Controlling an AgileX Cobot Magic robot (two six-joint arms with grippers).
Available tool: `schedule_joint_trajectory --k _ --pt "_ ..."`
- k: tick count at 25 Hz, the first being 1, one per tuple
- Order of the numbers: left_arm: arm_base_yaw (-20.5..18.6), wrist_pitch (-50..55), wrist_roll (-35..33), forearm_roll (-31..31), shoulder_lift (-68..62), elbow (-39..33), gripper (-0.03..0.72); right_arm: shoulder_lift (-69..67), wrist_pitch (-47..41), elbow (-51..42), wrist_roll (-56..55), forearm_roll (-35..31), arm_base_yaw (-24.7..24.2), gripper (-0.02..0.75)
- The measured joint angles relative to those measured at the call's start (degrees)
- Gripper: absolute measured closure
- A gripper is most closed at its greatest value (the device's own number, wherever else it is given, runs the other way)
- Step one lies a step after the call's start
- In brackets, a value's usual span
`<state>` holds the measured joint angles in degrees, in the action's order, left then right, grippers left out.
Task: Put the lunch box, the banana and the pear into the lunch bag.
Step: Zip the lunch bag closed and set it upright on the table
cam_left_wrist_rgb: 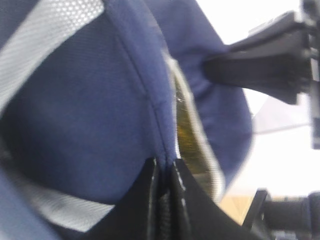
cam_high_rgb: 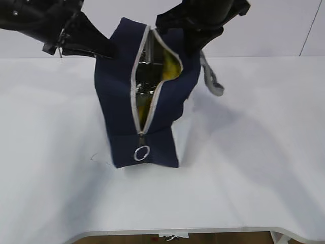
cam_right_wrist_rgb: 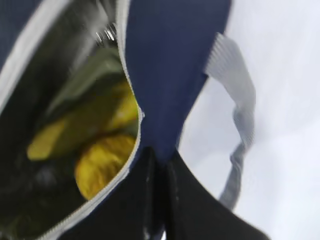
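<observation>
Nearest the exterior camera hangs the zipper's ring pull (cam_high_rgb: 142, 153), low at the center of the frame, on the lunch bag (cam_high_rgb: 122, 101) held up over mid-table (cam_high_rgb: 254, 178). Its zipper gapes wide along the top. From the upper left the left gripper (cam_left_wrist_rgb: 165, 172) is clenched on the bag's navy rim; from the upper right the right gripper (cam_right_wrist_rgb: 159, 165) pinches the opposite rim beside a grey webbing handle (cam_right_wrist_rgb: 235, 85). Inside, against the silvery lining, the banana (cam_right_wrist_rgb: 80, 127) lies above the pear (cam_right_wrist_rgb: 100, 162); a pale green shape behind them may be the lunch box (cam_right_wrist_rgb: 92, 75), though it is blurred.
</observation>
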<state>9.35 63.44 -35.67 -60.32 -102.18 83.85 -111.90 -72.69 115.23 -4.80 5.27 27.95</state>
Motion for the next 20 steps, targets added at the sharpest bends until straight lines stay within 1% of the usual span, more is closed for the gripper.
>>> schedule_joint_trajectory --k 3,7,16,20 --pt "2.6 -3.3 0.0 -0.8 0.0 0.0 0.676 1.6 -0.1 0.0 0.1 3.8 0.0 0.737" --pt "5.3 -6.9 0.0 -1.5 0.0 0.0 0.676 1.9 -0.3 0.0 0.1 5.3 0.0 0.738" --pt "6.0 -9.4 0.0 -5.1 -3.1 0.0 0.676 0.1 -0.3 -0.1 0.0 5.3 0.0 0.738" --pt "6.1 -9.8 0.0 -7.2 -4.0 0.0 0.676 -0.1 -0.3 -0.1 -1.8 5.3 0.0 0.737"
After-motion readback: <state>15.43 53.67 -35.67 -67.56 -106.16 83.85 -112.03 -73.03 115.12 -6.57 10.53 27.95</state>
